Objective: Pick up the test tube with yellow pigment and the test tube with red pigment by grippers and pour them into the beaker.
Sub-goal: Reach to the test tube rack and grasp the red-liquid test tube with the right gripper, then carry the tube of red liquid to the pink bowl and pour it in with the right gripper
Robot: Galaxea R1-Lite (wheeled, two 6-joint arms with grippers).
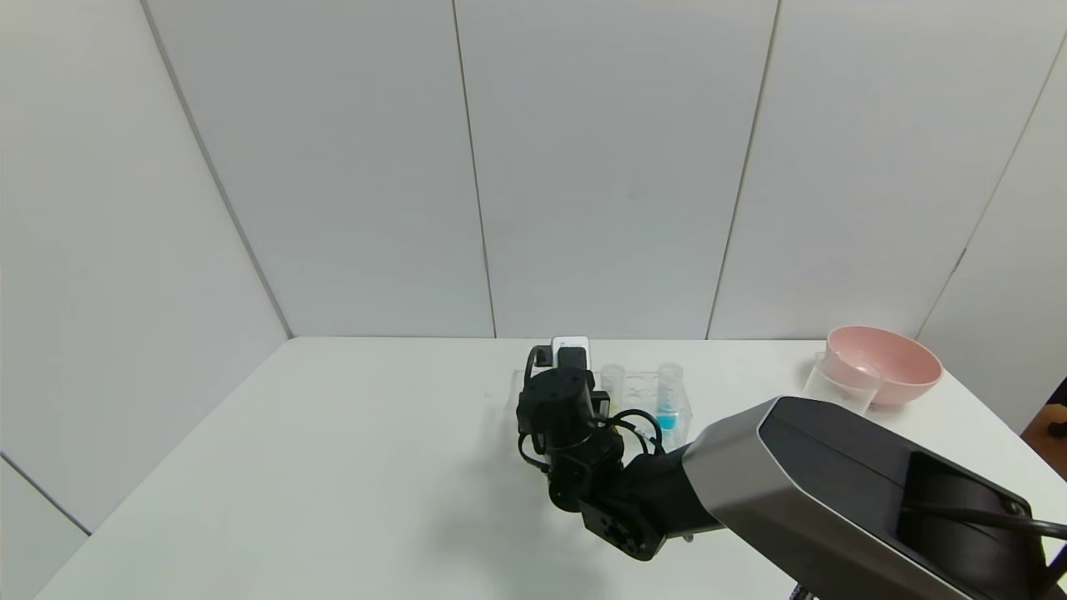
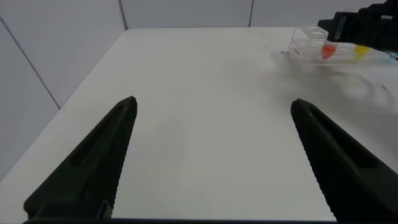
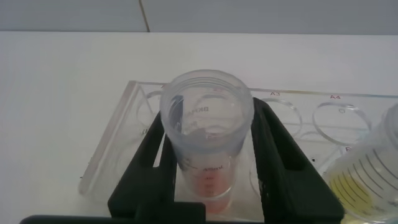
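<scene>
My right gripper (image 1: 570,354) reaches over the left end of the clear tube rack (image 1: 642,392). In the right wrist view it (image 3: 211,115) is shut on the test tube with red pigment (image 3: 208,134), which stands upright in the rack's second slot (image 3: 118,134) from the left; both fingers touch its sides. This tube is hidden behind the gripper in the head view. The test tube with yellow pigment (image 3: 367,180) stands in the rack beside it (image 1: 613,379). The beaker (image 1: 842,382) stands at the far right. My left gripper (image 2: 212,102) is open and empty over bare table, far from the rack (image 2: 314,46).
A tube with blue liquid (image 1: 667,400) stands in the rack's right part. A pink bowl (image 1: 888,362) sits behind the beaker near the table's right edge. Grey wall panels close the back and sides. The white table's left half (image 1: 333,467) is bare.
</scene>
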